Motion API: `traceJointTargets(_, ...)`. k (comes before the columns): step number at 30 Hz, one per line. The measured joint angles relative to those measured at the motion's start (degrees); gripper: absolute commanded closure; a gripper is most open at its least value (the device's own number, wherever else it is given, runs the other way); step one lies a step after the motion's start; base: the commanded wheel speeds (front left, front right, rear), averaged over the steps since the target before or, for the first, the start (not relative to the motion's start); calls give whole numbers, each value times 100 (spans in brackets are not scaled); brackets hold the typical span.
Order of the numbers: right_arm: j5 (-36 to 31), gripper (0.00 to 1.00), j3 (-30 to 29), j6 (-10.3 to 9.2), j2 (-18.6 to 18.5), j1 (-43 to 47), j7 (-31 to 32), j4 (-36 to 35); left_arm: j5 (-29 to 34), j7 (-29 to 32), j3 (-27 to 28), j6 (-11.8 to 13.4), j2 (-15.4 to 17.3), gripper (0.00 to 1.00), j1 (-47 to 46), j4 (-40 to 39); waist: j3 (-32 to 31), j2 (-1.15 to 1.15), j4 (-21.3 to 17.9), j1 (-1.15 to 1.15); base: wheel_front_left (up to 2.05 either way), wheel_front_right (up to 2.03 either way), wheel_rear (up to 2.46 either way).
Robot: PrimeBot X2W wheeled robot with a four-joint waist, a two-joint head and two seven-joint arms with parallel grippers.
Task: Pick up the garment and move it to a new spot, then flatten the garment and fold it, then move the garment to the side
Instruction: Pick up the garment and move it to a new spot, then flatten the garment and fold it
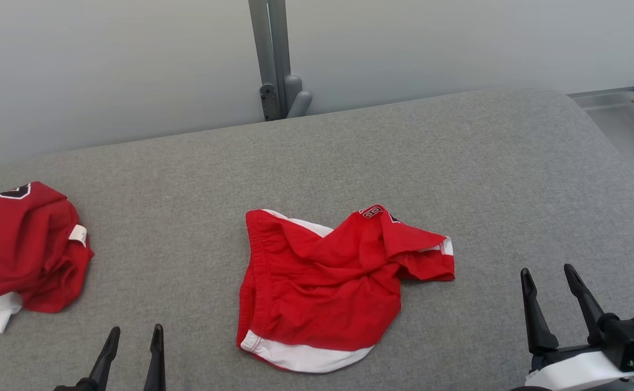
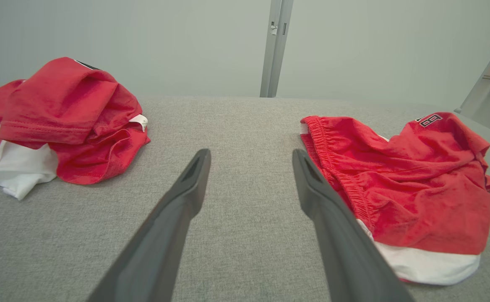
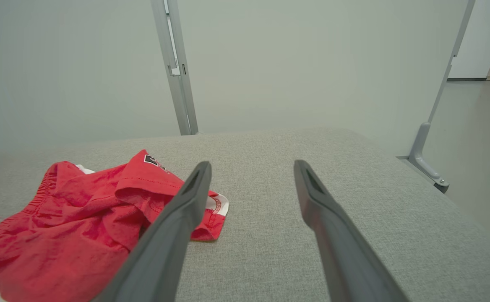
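Between the two hands, in the head view, red shorts (image 1: 322, 282) with a white hem lie crumpled on the grey table (image 1: 458, 163), one leg folded over toward the right hand (image 1: 546, 269). That hand stands spread and empty, off to the shorts' right. The left hand (image 1: 136, 327) is likewise spread and empty, near the waistband side. Out past the left hand sits a second red-and-white pile (image 1: 24, 244), well apart from the shorts.

From the left wrist view, the spread fingers (image 2: 186, 188) point at bare table between the two garments. The pile lies to their left, and the elastic waistband is just beside the right finger.

From the right wrist view, the shorts lie left of the fingers, with the folded leg partly behind the left one and bare table ahead.

I take the shorts to be the garment to move; nothing is gripped yet. A pinch on the folded leg may catch one layer only, so the cloth would lift twisted and land more bunched. The left hand, sitting between two similar garments, could also drift to the wrong one. Thin fabric may slip from long fingers.
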Motion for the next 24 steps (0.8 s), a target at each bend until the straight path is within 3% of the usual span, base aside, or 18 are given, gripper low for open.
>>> traceJointTargets(15,43,0,35,0,4,-35,0,-51,9,0,-121,0,1,0,-15,-68,39,0,11,0,0,0,0)
traceJointTargets(24,44,0,132,0,13,-91,0,-144,5,0,-1159,0,67,0,-215,-73,95,0,-80,0,0,0,0)
